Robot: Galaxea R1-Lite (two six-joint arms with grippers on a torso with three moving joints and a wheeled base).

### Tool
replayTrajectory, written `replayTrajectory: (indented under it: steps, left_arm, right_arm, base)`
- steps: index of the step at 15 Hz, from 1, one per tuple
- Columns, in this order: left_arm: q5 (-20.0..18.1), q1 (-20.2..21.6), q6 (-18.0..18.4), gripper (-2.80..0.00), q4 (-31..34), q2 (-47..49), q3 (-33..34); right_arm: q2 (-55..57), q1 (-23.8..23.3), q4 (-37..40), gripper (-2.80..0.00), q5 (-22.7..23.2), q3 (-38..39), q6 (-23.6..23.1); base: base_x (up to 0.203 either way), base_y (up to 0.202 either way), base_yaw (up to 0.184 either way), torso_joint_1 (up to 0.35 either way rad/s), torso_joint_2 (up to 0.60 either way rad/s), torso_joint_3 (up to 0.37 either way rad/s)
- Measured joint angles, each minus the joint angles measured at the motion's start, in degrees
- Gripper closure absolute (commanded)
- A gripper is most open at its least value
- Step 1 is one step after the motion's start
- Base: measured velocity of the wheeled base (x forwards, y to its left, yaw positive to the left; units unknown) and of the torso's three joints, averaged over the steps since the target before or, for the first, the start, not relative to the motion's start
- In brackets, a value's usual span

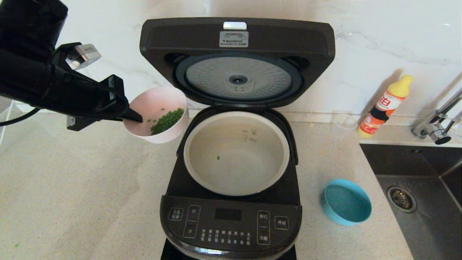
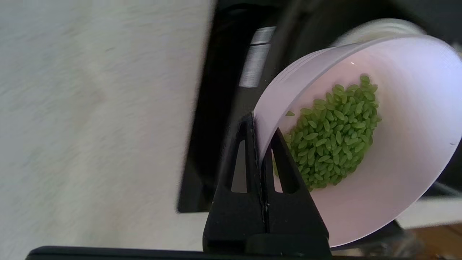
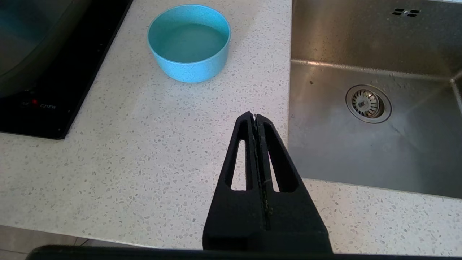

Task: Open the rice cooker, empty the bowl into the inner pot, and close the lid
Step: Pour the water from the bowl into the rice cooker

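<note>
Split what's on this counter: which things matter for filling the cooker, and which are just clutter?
In play: rice cooker; lid, up; inner pot; pink bowl of green grains, rim pinched by left gripper.

Clutter: blue bowl, yellow bottle, clear cup, sink, tap. Right gripper idle near the sink.

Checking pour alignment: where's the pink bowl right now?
In the head view, the pink bowl is held up on the robot's left by the left gripper, tilted beside the inner pot.
</note>
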Motion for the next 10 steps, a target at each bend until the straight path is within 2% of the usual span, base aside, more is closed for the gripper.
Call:
replayTrajectory:
  steps: [5,7,10]
  left_arm:
    - [1.6,-6.6,-1.2,0.00,-0.6,5.2,-6.8]
    - [4.3,-9.2,-1.7,0.00,-2.9,7.4,-7.5]
    - [5.1,-12.6,-3.4,0.00,-6.7,9.4,-7.6]
  right_arm:
    - [0.0,0.0,0.0,0.00,0.0,0.0,0.0]
    - [0.0,0.0,0.0,0.00,0.0,0.0,0.0]
    - [0.0,0.0,0.0,0.00,0.0,0.0,0.0]
  base:
    - [0.000,0.000,0.000,0.000,0.00,0.000]
    - [0.000,0.000,0.000,0.000,0.00,0.000]
    - [0.000,0.000,0.000,0.000,0.00,0.000]
